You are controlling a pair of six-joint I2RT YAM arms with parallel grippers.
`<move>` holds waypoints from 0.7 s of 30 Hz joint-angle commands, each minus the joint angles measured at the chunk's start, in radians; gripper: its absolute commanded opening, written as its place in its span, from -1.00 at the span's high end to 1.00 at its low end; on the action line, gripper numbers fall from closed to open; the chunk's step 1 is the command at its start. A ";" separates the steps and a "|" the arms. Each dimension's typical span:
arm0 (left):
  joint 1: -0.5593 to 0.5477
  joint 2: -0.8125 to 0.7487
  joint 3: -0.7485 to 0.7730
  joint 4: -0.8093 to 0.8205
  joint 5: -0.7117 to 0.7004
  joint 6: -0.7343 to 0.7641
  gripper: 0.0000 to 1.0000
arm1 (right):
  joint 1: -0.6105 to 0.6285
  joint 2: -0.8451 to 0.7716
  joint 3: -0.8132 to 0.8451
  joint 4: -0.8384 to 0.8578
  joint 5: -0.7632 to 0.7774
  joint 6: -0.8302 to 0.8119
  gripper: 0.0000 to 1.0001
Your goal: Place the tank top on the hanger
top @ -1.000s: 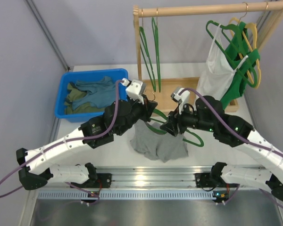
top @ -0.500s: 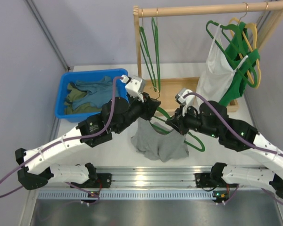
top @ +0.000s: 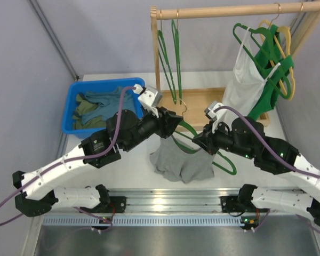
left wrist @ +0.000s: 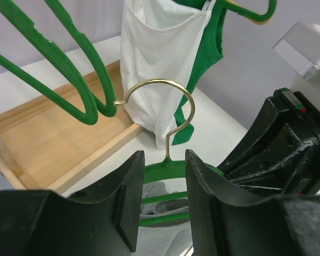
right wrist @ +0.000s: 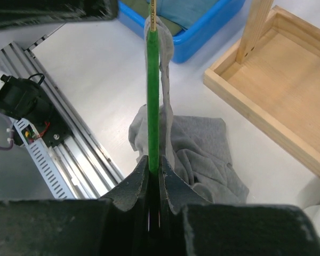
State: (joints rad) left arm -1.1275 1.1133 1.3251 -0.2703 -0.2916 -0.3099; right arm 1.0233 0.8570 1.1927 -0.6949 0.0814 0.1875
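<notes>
The thin green hanger (top: 230, 166) with its gold hook (left wrist: 188, 101) is held up over the table. My right gripper (right wrist: 153, 166) is shut on its green bar, seen edge-on in the right wrist view. The light grey tank top (top: 181, 165) lies crumpled below, with one strap (right wrist: 167, 80) draped up along the hanger. My left gripper (left wrist: 162, 160) is open. Its fingers stand on either side of the hanger's neck, just under the hook, without touching it.
A blue bin (top: 72, 101) of teal and olive clothes sits at the back left. The wooden rack (top: 229, 10) carries thick green hangers (top: 168, 58) and a white tank top (top: 245, 80). Its wooden base tray (left wrist: 53, 138) lies just beyond the hook.
My right gripper has shut on the hanger's bar. After that my left gripper opened and let go of the hanger near its hook. The hanger has shifted slightly to the right.
</notes>
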 commanded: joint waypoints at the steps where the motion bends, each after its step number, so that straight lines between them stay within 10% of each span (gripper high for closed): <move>1: -0.002 -0.069 0.028 0.034 0.081 0.051 0.17 | 0.011 -0.044 0.044 -0.008 0.001 0.026 1.00; 11: -0.002 -0.121 0.065 0.039 0.118 0.086 0.18 | 0.012 -0.085 0.172 -0.185 0.173 0.070 1.00; 21: -0.002 -0.129 0.117 0.039 0.141 0.075 0.19 | 0.011 0.076 0.643 -0.472 0.489 0.076 1.00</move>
State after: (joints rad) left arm -1.1278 0.9962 1.3991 -0.2695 -0.1715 -0.2413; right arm 1.0260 0.8806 1.6905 -1.1755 0.3794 0.2649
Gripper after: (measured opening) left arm 0.405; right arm 0.059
